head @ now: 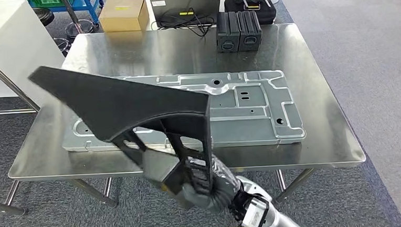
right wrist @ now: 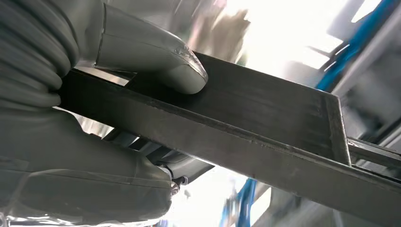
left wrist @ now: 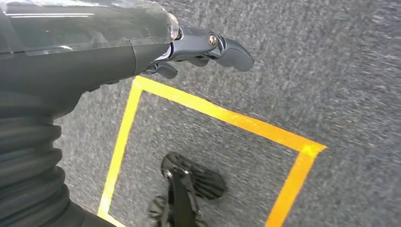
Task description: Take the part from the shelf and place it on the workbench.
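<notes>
Head view: black part (head: 118, 100) in right hand (head: 184, 180)

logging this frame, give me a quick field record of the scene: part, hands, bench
part: black fin-shaped part, held above the bench
right hand: grips the part's ribbed end
left hand: hangs over grey carpet with yellow tape, holds nothing
bench: steel table, with a stamped metal panel
task stage: part not yet set down
</notes>
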Available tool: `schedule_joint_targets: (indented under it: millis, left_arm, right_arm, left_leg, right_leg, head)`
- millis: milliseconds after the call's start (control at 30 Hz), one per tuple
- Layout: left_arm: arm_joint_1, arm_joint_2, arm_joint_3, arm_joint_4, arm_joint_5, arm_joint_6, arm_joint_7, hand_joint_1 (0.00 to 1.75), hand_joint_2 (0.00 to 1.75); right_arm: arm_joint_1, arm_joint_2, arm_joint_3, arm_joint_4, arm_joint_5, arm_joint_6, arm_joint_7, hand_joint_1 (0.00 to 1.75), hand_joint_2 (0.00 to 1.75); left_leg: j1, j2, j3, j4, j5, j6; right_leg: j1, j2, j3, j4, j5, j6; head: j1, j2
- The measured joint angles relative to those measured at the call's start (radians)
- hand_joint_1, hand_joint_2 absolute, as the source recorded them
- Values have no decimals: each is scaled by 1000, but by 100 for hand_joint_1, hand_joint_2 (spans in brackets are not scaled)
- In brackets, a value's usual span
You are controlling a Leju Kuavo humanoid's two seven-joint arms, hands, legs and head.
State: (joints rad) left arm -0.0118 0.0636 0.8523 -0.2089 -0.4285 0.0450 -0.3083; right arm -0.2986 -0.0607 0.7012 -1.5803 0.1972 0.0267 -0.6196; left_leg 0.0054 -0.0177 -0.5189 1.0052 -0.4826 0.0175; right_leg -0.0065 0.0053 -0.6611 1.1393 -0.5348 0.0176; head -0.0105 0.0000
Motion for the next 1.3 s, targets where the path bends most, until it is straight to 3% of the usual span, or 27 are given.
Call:
schedule_joint_targets:
  millis: [67,100,167,233,267,367,400,433,500,567,633,733,800,867,900,933,1000,1067,1133,1200,1267,1300]
  left_arm:
    - [0,-3,5,0,-6,-1,-5,0,175]
    - [0,-4,8,0,-10,-1,-7,0,175]
    - [-4,-4,14,0,-19,-4,-10,0,175]
    - [-8,-5,19,0,-29,-7,-12,0,175]
    - [-11,-6,20,0,-34,-8,-13,0,175]
    - [-16,-6,24,0,-44,-11,-16,0,175]
    - [-16,-6,25,0,-48,-12,-16,0,175]
    - [-15,-7,26,0,-50,-12,-16,0,175]
    - [-16,-6,27,0,-56,-15,-17,0,175]
    - [-20,-6,28,0,-63,-20,-18,0,175]
    - [-23,-5,28,0,-69,-27,-18,0,175]
    - [-26,-5,28,0,-82,-38,-23,0,175]
    - [-32,-5,28,0,-90,-43,-33,0,175]
    - [-35,-5,28,0,-97,-43,-45,0,175]
    - [-35,-6,28,0,-102,-41,-51,0,175]
    - [-35,-6,28,0,-106,-39,-56,0,175]
    - [-33,-6,28,0,-114,-35,-64,0,175]
    - [-33,-8,28,0,-120,-33,-70,0,175]
    - [-34,-10,28,0,-125,-30,-75,0,175]
    - [-33,-11,28,0,-125,-26,-79,0,87]
    - [-31,-13,29,0,-121,-22,-87,0,0]
    - [-30,-14,30,0,-118,-19,-91,0,0]
  right_arm:
    - [-36,-15,-42,12,128,-115,16,168,175]
    - [-60,-20,-62,20,208,-176,32,168,175]
    - [-119,-24,-94,46,387,-290,92,168,175]
    - [-192,-25,-113,100,561,-358,185,168,175]
    - [-232,-24,-117,136,633,-372,231,168,175]
    - [-338,-18,-118,266,788,-382,327,168,175]
    - [-368,-12,-115,312,832,-381,349,168,175]
    - [-396,-6,-111,359,876,-379,370,168,175]
    - [-449,11,-98,448,955,-370,411,168,175]
    - [-498,31,-81,539,1012,-350,441,168,175]
    - [-531,52,-66,626,1044,-328,457,168,175]
    - [-564,82,-52,747,1067,-298,466,168,175]
    - [-583,96,-44,827,1075,-279,469,168,175]
    - [-587,102,-35,902,1076,-268,470,168,175]
    - [-585,104,-32,935,1075,-265,470,126,131]
    - [-583,105,-29,965,1074,-264,469,84,87]
    - [-585,107,-26,1015,1070,-266,469,0,0]
    - [-592,110,-26,1054,1066,-270,469,0,0]
    - [-595,115,-26,1083,1063,-275,469,0,0]
    - [-599,121,-26,1105,1059,-283,468,0,0]
    - [-605,127,-26,1121,1057,-295,467,0,0]
    - [-605,130,-26,1129,1057,-304,466,0,0]
  left_leg:
    - [-2,-3,13,1,-19,-10]
    - [-3,-3,14,3,-24,-16]
    - [-4,-1,15,6,-29,-26]
    - [-2,4,1,46,-45,-36]
    - [0,7,-23,92,-66,-41]
    - [4,10,-136,271,-130,-55]
    - [6,10,-159,290,-124,-58]
    - [6,10,-164,271,-96,-58]
    - [7,12,-129,143,1,-54]
    - [2,16,-98,37,49,-43]
    - [-3,16,-93,11,52,-30]
    - [5,13,-86,0,66,-13]
    - [7,12,-83,-4,67,-5]
    - [7,10,-83,-4,65,0]
    - [7,8,-82,-3,63,0]
    - [7,5,-81,-2,61,0]
    - [6,1,-75,2,54,-4]
    - [2,1,-70,5,46,-11]
    - [0,2,-68,4,41,-20]
    - [1,3,-61,2,37,-31]
    - [2,7,-72,39,7,-42]
    - [4,9,-96,94,-23,-48]
  right_leg:
    - [4,0,5,-87,106,-13]
    - [7,1,4,-104,130,-21]
    - [7,4,9,-109,130,-35]
    - [4,4,24,-118,125,-47]
    - [2,3,31,-122,123,-52]
    - [3,1,40,-122,114,-58]
    - [4,1,43,-122,110,-58]
    - [4,1,47,-121,106,-58]
    - [3,1,59,-120,97,-54]
    - [5,0,65,-118,91,-46]
    - [8,-1,65,-118,88,-36]
    - [11,-4,58,-98,67,-22]
    - [8,-4,12,-1,14,-14]
    - [4,-4,-60,133,-36,-8]
    - [3,-4,-84,168,-39,-7]
    - [1,-4,-87,162,-20,-6]
    - [2,-4,-40,42,59,-13]
    - [6,-4,16,-81,109,-22]
    - [10,-4,33,-115,111,-28]
    - [7,-3,41,-125,113,-36]
    - [2,-5,52,-136,116,-46]
    - [0,-6,55,-139,116,-49]
  head:
    - [0,0]
    - [0,0]
    - [0,0]
    - [0,0]
    - [0,0]
    - [0,0]
    - [0,0]
    - [0,0]
    - [0,0]
    - [0,0]
    - [0,0]
    - [0,0]
    - [0,0]
    - [0,0]
    - [0,0]
    - [0,0]
    - [0,0]
    - [0,0]
    - [0,0]
    - [0,0]
    - [0,0]
    - [0,0]
